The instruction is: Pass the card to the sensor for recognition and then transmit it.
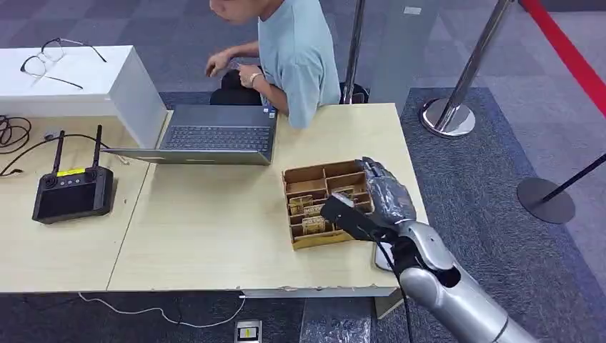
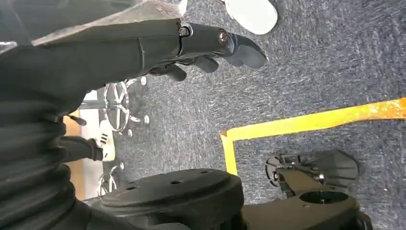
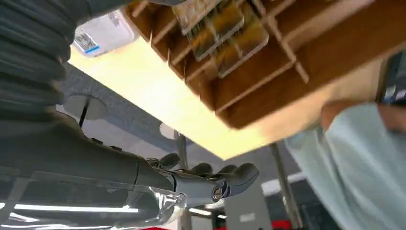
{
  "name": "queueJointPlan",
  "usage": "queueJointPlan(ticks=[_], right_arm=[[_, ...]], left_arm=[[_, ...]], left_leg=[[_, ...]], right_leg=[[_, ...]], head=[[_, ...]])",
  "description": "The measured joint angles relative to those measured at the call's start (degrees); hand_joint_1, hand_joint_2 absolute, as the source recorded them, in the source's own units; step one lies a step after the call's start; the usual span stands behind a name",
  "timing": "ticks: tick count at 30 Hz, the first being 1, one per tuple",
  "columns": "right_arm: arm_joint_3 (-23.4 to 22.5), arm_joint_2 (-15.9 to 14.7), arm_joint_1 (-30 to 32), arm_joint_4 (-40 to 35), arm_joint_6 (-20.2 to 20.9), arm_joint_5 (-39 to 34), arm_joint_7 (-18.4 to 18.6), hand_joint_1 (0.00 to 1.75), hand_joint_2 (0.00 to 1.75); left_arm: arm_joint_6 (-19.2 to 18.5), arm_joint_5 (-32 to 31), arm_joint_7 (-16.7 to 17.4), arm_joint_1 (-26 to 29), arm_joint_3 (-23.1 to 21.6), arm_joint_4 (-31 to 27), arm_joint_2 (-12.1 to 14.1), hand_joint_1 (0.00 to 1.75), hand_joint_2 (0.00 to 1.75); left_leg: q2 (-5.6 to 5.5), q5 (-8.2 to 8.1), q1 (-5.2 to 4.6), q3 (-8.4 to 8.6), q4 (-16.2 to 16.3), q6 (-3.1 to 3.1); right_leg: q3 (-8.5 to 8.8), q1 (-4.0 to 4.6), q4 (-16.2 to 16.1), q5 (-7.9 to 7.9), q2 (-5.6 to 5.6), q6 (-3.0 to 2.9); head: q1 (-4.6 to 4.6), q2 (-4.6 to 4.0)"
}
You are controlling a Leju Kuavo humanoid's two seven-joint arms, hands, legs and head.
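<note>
A brown cardboard divider box (image 1: 314,172) sits near the right edge of the wooden table (image 1: 207,229). Several yellowish cards (image 1: 309,208) stand in its near compartments. My right hand (image 1: 386,190) hovers over the box's right side with its fingers stretched out, holding nothing. In the right wrist view the right hand (image 3: 206,184) is apart from the box (image 3: 306,62) and the cards (image 3: 225,28). A white sensor (image 1: 384,259) lies at the table's near right corner, partly under my forearm, and the sensor (image 3: 103,33) carries a blue label. My left hand (image 2: 210,45) hangs over the carpet, holding nothing.
A person in a light blue shirt (image 1: 294,53) sits behind the table beside an open laptop (image 1: 214,137). A black handheld controller (image 1: 71,193) lies at the left. A white box (image 1: 78,82) bears glasses. Stanchion bases (image 1: 449,118) (image 1: 547,201) stand on the carpet at the right.
</note>
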Motion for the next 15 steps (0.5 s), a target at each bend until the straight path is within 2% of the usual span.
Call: queueJointPlan(ticks=[4,11,15], right_arm=[[0.9,-1.07,-0.11,-2.3,5.07,-1.16,0.63,0.0,1.75],[2.75,-1.88,-0.64,-4.04,8.56,-0.85,0.61,0.0,1.75],[3.98,-2.19,-1.24,-4.02,9.61,0.13,0.68,0.1,1.75]], left_arm=[[0.0,0.09,-0.39,0.02,0.07,0.0,0.0,0.0,1.75],[-0.55,-0.2,-0.09,-0.01,0.33,0.0,0.0,0.0,1.75],[-0.55,-0.35,-0.09,-0.01,0.35,0.0,0.0,0.0,1.75]], left_leg=[[0.0,0.0,0.0,-0.01,-0.02,0.0],[0.01,0.0,0.0,-0.01,-0.01,0.0],[0.0,0.0,0.0,-0.01,-0.01,0.0]], right_leg=[[0.0,0.0,0.0,0.0,0.0,0.0],[0.01,0.0,0.0,0.0,0.0,0.0],[0.01,0.0,0.0,0.0,0.0,0.0]], head=[[0.0,0.0],[0.0,0.0],[0.0,0.0]])
